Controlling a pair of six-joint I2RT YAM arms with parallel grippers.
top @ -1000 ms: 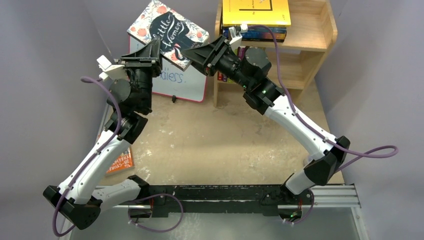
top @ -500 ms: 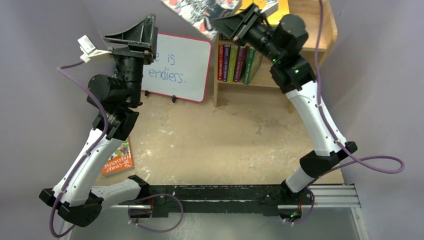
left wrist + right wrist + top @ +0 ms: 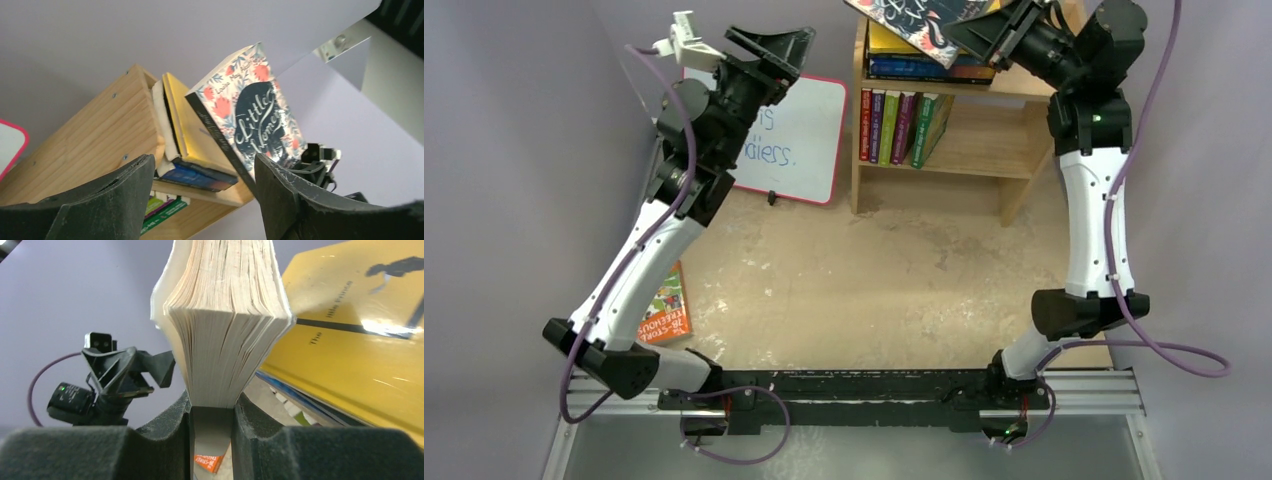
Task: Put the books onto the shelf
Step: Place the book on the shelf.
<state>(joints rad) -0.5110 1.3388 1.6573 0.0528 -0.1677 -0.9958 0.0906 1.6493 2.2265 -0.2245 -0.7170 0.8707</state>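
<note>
Top external: whiteboard [image 3: 794, 140] just beside shelf [image 3: 1034, 110].

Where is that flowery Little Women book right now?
Little Women is up in the air, clamped in the right tool, above the yellow book on the shelf's top tier.

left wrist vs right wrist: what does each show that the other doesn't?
Left wrist only: the floral cover of Little Women, the shelf side panel, green spines on the lower tier.

Right wrist only: right gripper pinching that book's page edge, the orange book far below, the open left gripper.

Both: the yellow book on the shelf's top.
</note>
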